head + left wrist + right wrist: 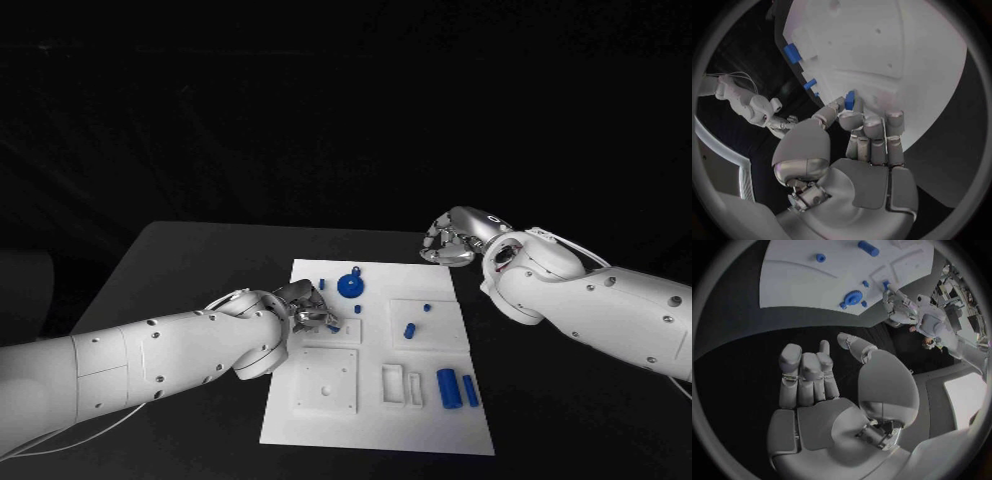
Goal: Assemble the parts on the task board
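Nearest to you, the task board (pixel 378 425) lies on the black surface (pixel 188 260), with two blue cylinders (pixel 457 387) near its right edge. Your left hand (pixel 306 308) is over the board's left side, and its fingers (pixel 851 118) pinch a small blue part (pixel 849 100) just above the plate. A blue gear (pixel 352 287) lies a little beyond this hand. Your right hand (pixel 450 243) is off the board, past its far right corner, fingers curled in and holding nothing.
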Robot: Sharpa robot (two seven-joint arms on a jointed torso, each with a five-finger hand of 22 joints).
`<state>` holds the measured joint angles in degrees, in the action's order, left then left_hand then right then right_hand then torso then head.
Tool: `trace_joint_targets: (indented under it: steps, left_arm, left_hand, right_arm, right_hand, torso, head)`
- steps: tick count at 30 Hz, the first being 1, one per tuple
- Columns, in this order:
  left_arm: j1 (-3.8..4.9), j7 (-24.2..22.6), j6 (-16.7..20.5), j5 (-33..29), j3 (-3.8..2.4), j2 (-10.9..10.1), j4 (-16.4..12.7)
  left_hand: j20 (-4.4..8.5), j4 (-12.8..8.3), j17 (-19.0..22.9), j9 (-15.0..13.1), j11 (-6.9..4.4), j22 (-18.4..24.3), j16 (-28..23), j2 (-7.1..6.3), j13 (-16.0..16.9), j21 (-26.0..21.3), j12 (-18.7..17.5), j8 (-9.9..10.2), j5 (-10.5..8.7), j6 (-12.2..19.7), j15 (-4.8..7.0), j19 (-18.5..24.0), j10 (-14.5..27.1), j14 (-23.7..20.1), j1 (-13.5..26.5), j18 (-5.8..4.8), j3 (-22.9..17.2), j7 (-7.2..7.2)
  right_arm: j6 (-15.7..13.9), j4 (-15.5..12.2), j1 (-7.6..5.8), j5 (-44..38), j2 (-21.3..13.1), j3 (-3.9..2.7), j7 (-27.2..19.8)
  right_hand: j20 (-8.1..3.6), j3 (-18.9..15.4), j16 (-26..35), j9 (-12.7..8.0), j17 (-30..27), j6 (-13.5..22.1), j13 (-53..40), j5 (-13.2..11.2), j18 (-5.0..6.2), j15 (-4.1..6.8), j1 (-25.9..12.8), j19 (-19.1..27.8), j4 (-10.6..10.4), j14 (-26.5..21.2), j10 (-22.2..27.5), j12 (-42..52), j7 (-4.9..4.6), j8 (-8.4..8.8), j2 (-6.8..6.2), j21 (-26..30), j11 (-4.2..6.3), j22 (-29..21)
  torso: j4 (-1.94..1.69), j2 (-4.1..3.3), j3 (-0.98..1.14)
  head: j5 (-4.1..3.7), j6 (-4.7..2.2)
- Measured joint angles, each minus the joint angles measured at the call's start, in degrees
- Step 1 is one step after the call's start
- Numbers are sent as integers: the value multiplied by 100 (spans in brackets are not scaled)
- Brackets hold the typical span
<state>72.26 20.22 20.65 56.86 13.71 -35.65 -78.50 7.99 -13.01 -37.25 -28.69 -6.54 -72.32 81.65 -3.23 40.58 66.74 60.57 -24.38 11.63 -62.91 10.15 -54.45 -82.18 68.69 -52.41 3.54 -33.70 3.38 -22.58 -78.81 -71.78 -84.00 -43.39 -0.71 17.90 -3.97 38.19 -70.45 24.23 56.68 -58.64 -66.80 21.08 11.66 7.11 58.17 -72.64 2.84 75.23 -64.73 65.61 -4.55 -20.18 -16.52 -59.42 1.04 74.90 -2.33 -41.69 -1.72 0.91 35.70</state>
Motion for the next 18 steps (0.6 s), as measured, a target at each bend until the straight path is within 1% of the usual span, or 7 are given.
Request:
trace_joint_targets:
  steps: [2, 3, 6, 9, 15, 16, 18]
  left_arm:
    - [0, 4, -8, 25, 0, 2, 10]
    - [0, 7, -11, 34, 0, 2, 15]
    - [0, 15, -17, 62, 0, 3, 21]
    - [-1, 23, -21, 82, 0, 5, 27]
    - [-1, 43, -53, 111, 0, 4, 26]
    - [-1, 46, -61, 115, 0, 3, 24]
    - [-2, 50, -80, 122, 0, 1, 20]
  left_hand:
    - [0, 0, 2, 0, 0, 7, 0, -1, -1, 0, 0, -4, -61, -3, 1, 0, 0, 1, 1, 86, 0, -3]
    - [0, 1, 2, 0, 0, 7, 0, -1, -1, 0, 0, -5, -61, -5, 2, 0, 0, 2, 2, 93, 1, -5]
    - [0, -8, 9, 0, -1, 15, 23, -57, -8, 0, 0, -9, -83, -19, 10, 0, -1, 9, -4, 92, 14, -19]
    - [0, -14, 9, -1, -2, 16, 23, -79, -8, 0, 0, -10, -104, -40, 13, 0, -1, 9, 18, 92, 27, -40]
    - [0, -14, 35, -3, -18, 48, 23, -240, -26, 26, 0, -9, -101, -92, 70, 0, 15, 33, -50, 93, 28, -92]
    - [0, -14, 39, -42, -25, 56, 23, -263, -29, 34, 8, -9, -67, -115, 74, 0, 22, 32, -61, 92, 28, -115]
    - [0, -17, 55, -42, -27, 80, 48, -322, -40, 67, 39, -9, 144, -123, 93, 0, 24, 48, -104, 92, 25, -123]
  right_arm:
    - [0, 0, 0, 0, 0, 0, 0]
    - [0, -1, 0, 0, -1, 0, 0]
    - [0, -2, 0, 1, -4, 0, 0]
    - [0, -5, 0, 1, -10, 0, 0]
    - [0, -12, 0, 1, -15, 0, 0]
    - [0, -13, 0, 1, -16, 0, 0]
    - [0, -12, 0, 2, -18, 0, 1]
  right_hand:
    - [0, 0, 0, 0, 0, 8, 0, 0, 0, 0, 0, 0, 0, 0, 0, 0, -8, 0, 0, 0, 0, 0]
    - [0, 0, 0, 0, 0, 8, 0, 0, 0, 0, 0, 0, 0, 0, 0, 0, -8, 0, 0, 0, 0, 0]
    - [0, 0, 0, 0, 0, 8, 0, 0, 0, 0, 0, 0, 0, 0, 0, 0, -8, 0, 0, 0, 0, 0]
    - [0, 0, 0, 0, 0, 8, 0, 0, 0, 0, 0, 0, 0, 0, 0, 0, -8, 0, 0, 0, 0, 0]
    - [1, 0, 0, 0, 0, 8, 0, 0, 0, 0, 0, 0, 0, 0, -1, 0, -8, 0, 0, 0, 0, 0]
    - [0, -2, 0, 0, 0, 8, 0, 0, 0, 0, 0, 0, -2, 0, -1, 0, -8, 0, 0, 0, 0, 0]
    - [1, -16, 0, 0, 0, 8, 0, 22, 0, 0, 0, 0, -16, 0, -1, 0, -8, 0, 0, 0, -1, 0]
  torso:
    - [1, 0, 0]
    - [2, 0, 0]
    - [3, 0, 1]
    - [4, 0, 2]
    - [3, -1, 2]
    - [3, -1, 2]
    - [3, -1, 1]
  head:
    - [1, 3]
    - [1, 3]
    - [1, 7]
    - [1, 11]
    - [-7, 16]
    - [-7, 18]
    - [-7, 19]
